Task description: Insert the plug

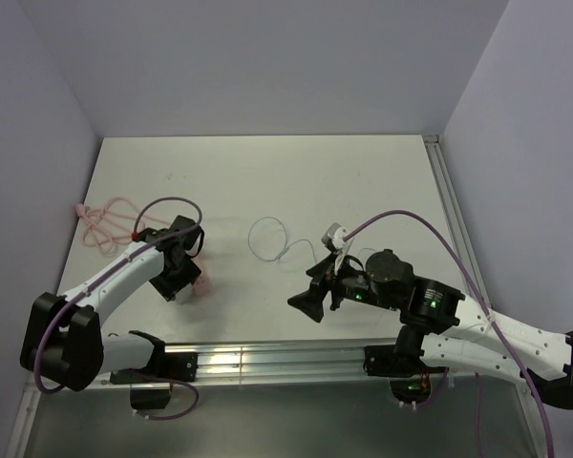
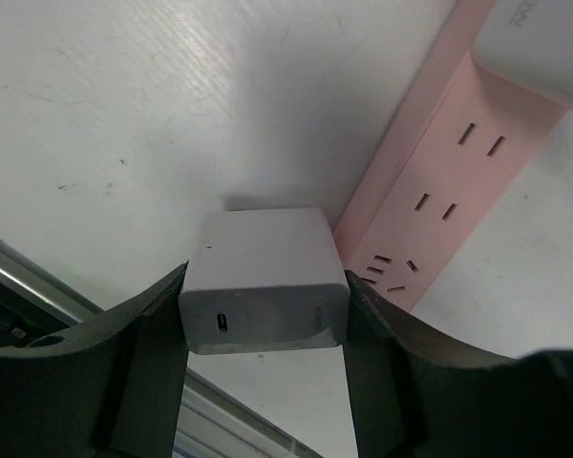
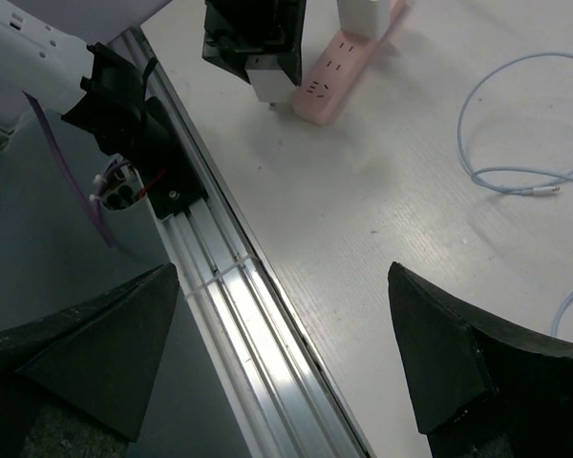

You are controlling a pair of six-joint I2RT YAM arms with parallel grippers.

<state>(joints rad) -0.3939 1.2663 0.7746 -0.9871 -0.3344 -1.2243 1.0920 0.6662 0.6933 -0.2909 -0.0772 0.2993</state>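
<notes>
Grips in the left jaws a smooth white boxy charger (image 2: 265, 277), with a slim oval port in its near face, beside a glossy pink socket strip (image 2: 430, 205) on the matte white worktop (image 2: 124, 114). Holds the right jaws spread wide, grasping nothing. Shows a cable connector, a tiny pale tip on thin looping whitish wire (image 3: 461, 143), lying loose on the worktop, well apart from both. Cannot read the cropped grey lettering on a second white block (image 2: 544, 48).

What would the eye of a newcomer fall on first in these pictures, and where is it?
The left gripper clamps a white charger beside the pink strip at the left of the table. The right gripper hangs open near the front rail, and the thin wire with its connector lies loose mid-table.
</notes>
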